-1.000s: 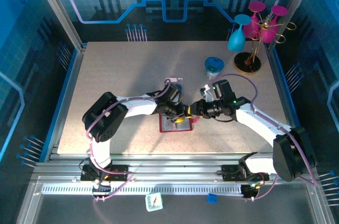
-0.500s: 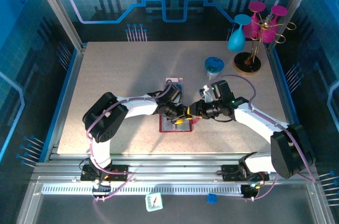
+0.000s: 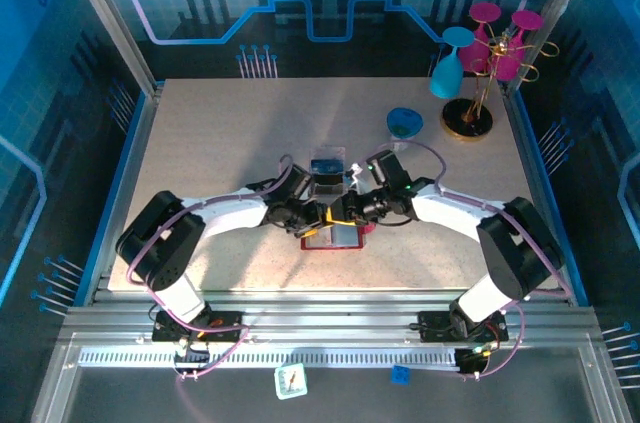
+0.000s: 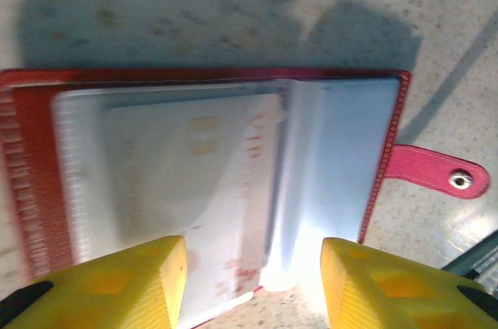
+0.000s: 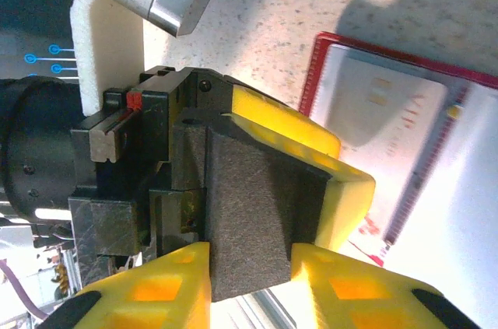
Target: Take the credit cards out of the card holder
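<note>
Left gripper (image 4: pixel 253 271) hangs over the left part of the card holder (image 4: pixel 210 181), fingers about half open with the holder's edge under the gap. We see the card holder lying open and flat on the bench (image 3: pixel 220 143), between the two grippers. One pale credit card (image 4: pixel 187 166) sits in its left pocket, print blurred. The red tab (image 4: pixel 432 173) sticks out of the holder's right side. Right gripper (image 5: pixel 250 286) is at the holder's right, fingers part spread. The left gripper's dark pad sits in that gap, and we can't tell if they touch.
</note>
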